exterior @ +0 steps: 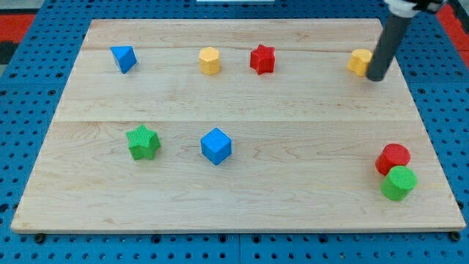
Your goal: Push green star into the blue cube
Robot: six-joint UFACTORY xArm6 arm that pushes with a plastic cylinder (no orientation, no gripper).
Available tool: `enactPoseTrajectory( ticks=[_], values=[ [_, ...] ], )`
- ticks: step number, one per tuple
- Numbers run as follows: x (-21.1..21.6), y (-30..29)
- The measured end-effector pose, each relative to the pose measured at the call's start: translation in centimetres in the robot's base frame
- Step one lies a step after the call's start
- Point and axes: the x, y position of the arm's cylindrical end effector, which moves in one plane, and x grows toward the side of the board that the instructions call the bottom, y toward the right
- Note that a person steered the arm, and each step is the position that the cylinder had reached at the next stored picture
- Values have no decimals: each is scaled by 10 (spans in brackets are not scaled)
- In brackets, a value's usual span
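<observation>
The green star (142, 141) lies at the board's lower left. The blue cube (216, 145) lies to its right, a gap of bare wood between them. My rod comes down from the view's top right and my tip (377, 76) rests on the board at the upper right, right beside a yellow block (358, 61), which it partly hides. The tip is far from both the green star and the blue cube.
Along the top stand a blue triangular block (124, 58), a yellow hexagonal block (209, 60) and a red star (262, 59). A red cylinder (393, 157) and a green cylinder (399, 182) touch at the lower right. The wooden board (234, 205) lies on a blue pegboard.
</observation>
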Motion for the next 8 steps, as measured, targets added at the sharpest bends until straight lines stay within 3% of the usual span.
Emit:
enactPoseTrajectory(
  ticks=[4,6,8],
  values=[
    [22,-328],
    [75,-461],
    [143,-439]
  ],
)
